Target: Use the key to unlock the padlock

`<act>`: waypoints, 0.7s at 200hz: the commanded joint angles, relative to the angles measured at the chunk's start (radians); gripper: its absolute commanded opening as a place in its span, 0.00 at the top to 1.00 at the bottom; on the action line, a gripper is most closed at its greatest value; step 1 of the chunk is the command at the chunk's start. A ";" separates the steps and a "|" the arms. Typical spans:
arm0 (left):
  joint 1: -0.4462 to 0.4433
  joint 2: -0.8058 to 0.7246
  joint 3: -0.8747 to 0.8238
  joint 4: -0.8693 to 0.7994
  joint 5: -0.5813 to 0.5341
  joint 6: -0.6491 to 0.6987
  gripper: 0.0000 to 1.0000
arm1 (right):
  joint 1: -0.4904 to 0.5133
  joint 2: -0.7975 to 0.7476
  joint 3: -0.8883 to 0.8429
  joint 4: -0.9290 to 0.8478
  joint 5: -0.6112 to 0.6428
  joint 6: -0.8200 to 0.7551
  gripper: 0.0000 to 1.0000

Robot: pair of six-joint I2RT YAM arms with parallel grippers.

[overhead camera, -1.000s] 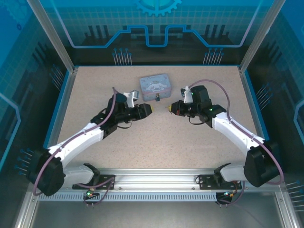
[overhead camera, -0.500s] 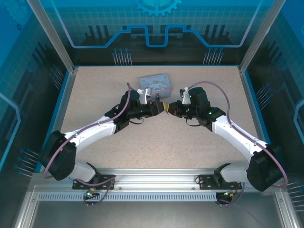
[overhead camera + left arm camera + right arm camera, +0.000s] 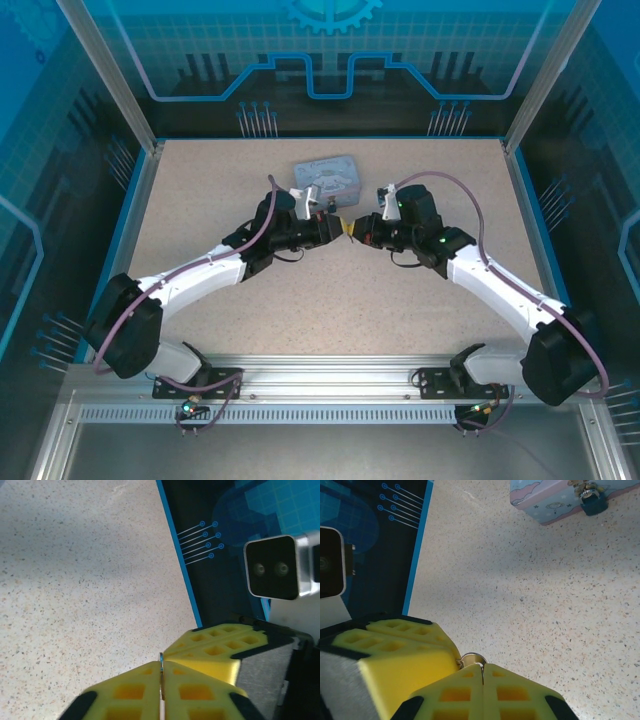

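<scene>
My two grippers meet tip to tip above the table's middle, the left gripper (image 3: pixel 340 228) coming from the left and the right gripper (image 3: pixel 353 228) from the right. The key (image 3: pixel 472 658) is a thin metal piece, and its rounded end sticks out of the shut right gripper (image 3: pixel 482 669). In the left wrist view the key (image 3: pixel 161 664) shows as a sliver pinched in the shut left gripper (image 3: pixel 162 672), with the right gripper's yellow fingers (image 3: pixel 220 650) just beyond. The small dark padlock (image 3: pixel 593 503) hangs on the front of the tin.
The pale blue tin box (image 3: pixel 328 172) sits just behind the grippers near the table's back. A blue rim (image 3: pixel 135 205) edges the speckled table (image 3: pixel 330 310). Open surface lies in front of the arms and to both sides.
The left arm swung right to meet the right gripper and its jaws closed on the key. The right arm barely moved, still shut on the key.
</scene>
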State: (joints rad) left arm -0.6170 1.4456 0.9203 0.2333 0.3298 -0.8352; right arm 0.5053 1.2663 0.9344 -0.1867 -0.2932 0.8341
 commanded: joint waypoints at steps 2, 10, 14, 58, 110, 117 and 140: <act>-0.007 -0.019 0.018 0.003 0.002 0.024 1.00 | 0.011 -0.023 0.011 -0.010 -0.027 -0.021 1.00; -0.006 -0.027 0.021 -0.010 -0.003 0.036 1.00 | -0.001 -0.029 0.013 -0.013 -0.050 -0.036 0.99; -0.007 -0.031 0.023 -0.021 -0.007 0.044 1.00 | -0.013 -0.035 0.009 -0.005 -0.077 -0.048 0.96; 0.027 -0.103 0.083 -0.174 -0.007 0.139 1.00 | -0.160 -0.130 -0.034 0.091 -0.445 -0.180 0.51; 0.044 -0.120 0.293 -0.481 0.020 0.249 1.00 | -0.184 -0.096 -0.162 0.527 -0.585 -0.026 0.28; 0.045 -0.123 0.304 -0.487 0.031 0.246 1.00 | -0.183 -0.085 -0.176 0.592 -0.585 0.001 0.28; 0.046 -0.124 0.335 -0.492 0.068 0.226 1.00 | -0.180 -0.054 -0.211 0.788 -0.596 0.074 0.29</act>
State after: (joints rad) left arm -0.5766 1.3396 1.2114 -0.1658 0.3428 -0.6357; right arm 0.3309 1.1877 0.7517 0.2897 -0.8261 0.8043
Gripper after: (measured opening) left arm 0.053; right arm 0.717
